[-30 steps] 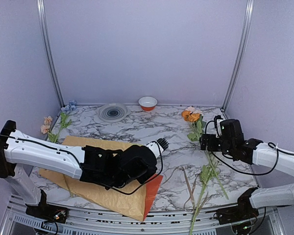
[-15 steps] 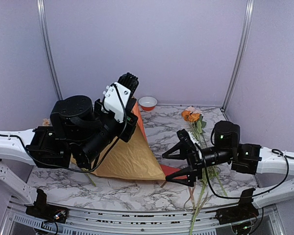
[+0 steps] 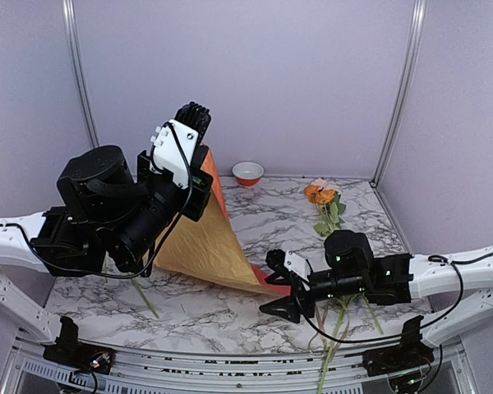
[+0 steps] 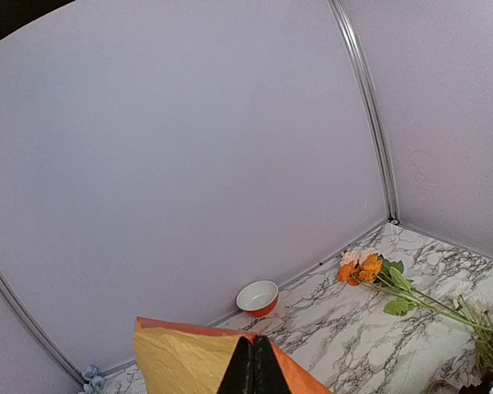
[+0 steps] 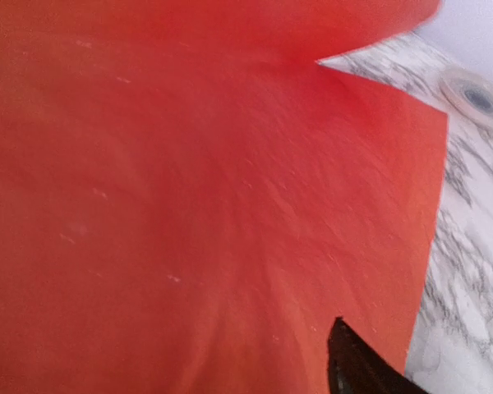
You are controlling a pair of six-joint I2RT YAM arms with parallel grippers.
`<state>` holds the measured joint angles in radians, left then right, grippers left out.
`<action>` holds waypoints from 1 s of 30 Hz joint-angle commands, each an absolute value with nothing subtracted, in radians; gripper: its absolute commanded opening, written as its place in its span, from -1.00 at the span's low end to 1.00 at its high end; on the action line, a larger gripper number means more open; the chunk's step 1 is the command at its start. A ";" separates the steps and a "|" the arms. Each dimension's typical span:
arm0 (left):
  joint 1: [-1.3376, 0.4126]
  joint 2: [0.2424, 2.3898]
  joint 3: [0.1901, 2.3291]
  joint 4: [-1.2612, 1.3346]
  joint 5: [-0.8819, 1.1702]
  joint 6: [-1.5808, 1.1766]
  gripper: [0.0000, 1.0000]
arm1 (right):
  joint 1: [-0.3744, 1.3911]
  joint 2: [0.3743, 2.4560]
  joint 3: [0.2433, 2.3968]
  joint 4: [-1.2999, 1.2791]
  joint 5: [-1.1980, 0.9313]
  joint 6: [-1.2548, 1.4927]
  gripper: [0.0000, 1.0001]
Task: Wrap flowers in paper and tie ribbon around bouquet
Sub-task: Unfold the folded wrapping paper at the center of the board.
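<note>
The left gripper (image 4: 251, 365) is up in the air over the left half of the marble table (image 3: 230, 316), its two black fingers pressed flat together on the top edge of the paper (image 3: 204, 246). From that pinched spot the sheet hangs down in a broad fan. Its tan-yellow face is turned towards me, a strip of the orange face shows along its right edge, and its lowest corner comes down near the middle of the table. In the left wrist view the pinched edge shows both colours, yellow to the left of the fingers and orange to the right.

The right gripper (image 3: 278, 285) lies low over the table, pointing left at that bottom corner. Its jaws stand well apart, one finger on the far side of the orange tip and one on the near side. I can't tell whether either finger touches the sheet. Its own camera sees almost nothing but orange paper, with one dark fingertip (image 5: 353, 369) at the bottom.

The flowers (image 3: 322, 197) lie on the table to the right, apart from the paper, with orange and pale pink heads toward the back wall and green stalks running to the near edge under the right arm. Another green stalk (image 3: 141, 297) lies below the left arm. A small orange bowl (image 3: 247, 172) sits by the back wall
</note>
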<state>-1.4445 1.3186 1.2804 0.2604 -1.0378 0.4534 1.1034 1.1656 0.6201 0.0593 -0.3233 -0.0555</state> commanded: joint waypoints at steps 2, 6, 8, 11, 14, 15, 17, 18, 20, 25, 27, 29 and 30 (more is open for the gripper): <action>-1.432 1.248 1.279 0.311 -1.059 0.436 -1.00 | 1.108 1.127 0.555 0.191 0.057 -0.018 -0.24; -1.431 1.224 1.248 0.310 -1.063 0.399 -1.00 | 1.108 1.135 0.584 0.191 0.174 -0.023 -1.00; -1.427 1.190 1.218 0.310 -1.075 0.360 -1.00 | 1.108 1.142 0.634 0.121 0.353 -0.017 -1.00; -1.418 1.103 1.120 0.306 -1.106 0.243 -1.00 | 1.107 1.140 0.730 -0.041 0.734 0.010 -1.00; -1.416 1.009 1.029 0.236 -1.133 0.074 -1.00 | 1.107 1.106 0.793 -0.161 0.828 -0.019 -1.00; -1.414 0.986 1.013 0.166 -1.129 -0.014 -1.00 | 1.107 1.093 0.806 -0.193 0.833 -0.018 -1.00; -1.412 0.959 0.981 0.036 -1.092 -0.167 -1.00 | 1.108 1.069 0.826 -0.251 0.823 -0.004 -1.00; -1.414 0.954 0.959 0.001 -1.064 -0.225 -1.00 | 1.109 1.058 0.834 -0.275 0.791 -0.002 -1.00; -1.414 0.944 0.914 -0.064 -1.017 -0.340 -1.00 | 1.111 1.041 0.847 -0.311 0.701 -0.011 -1.00; -1.412 0.830 0.783 -0.207 -1.044 -0.612 -1.00 | 1.130 1.054 0.906 -0.458 0.673 0.055 -1.00; -1.413 0.770 0.706 -0.230 -1.033 -0.685 -1.00 | 1.159 1.064 0.932 -0.506 0.654 0.063 -1.00; -1.411 0.738 0.653 -0.271 -1.007 -0.754 -1.00 | 1.183 1.083 0.939 -0.517 0.466 0.033 -0.95; -1.409 0.738 0.635 -0.295 -0.995 -0.791 -1.00 | 1.195 1.105 0.939 -0.517 0.339 0.017 -0.91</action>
<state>-1.4166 0.7868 0.6922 -0.1646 -1.0191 -0.5659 1.1511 1.0679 0.8898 -0.4267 0.6296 0.0250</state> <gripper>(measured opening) 0.003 0.017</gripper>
